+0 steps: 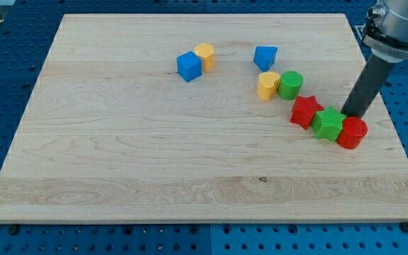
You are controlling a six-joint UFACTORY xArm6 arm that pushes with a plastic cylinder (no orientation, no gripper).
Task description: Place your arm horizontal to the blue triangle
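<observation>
The blue triangle [265, 57] lies near the view's top, right of centre. My tip [350, 114] is at the view's right, lower than the triangle and well to its right. The tip stands just above the red cylinder [351, 132] and right next to the green star [328, 122]; whether it touches them I cannot tell. The dark rod rises up and to the right from the tip.
A red star [305, 111], a green cylinder [290, 84] and a yellow block [268, 85] form a diagonal row below the triangle. A blue cube [188, 66] and a yellow block [205, 55] touch at the view's top centre. The wooden board's right edge [395, 134] is close to the tip.
</observation>
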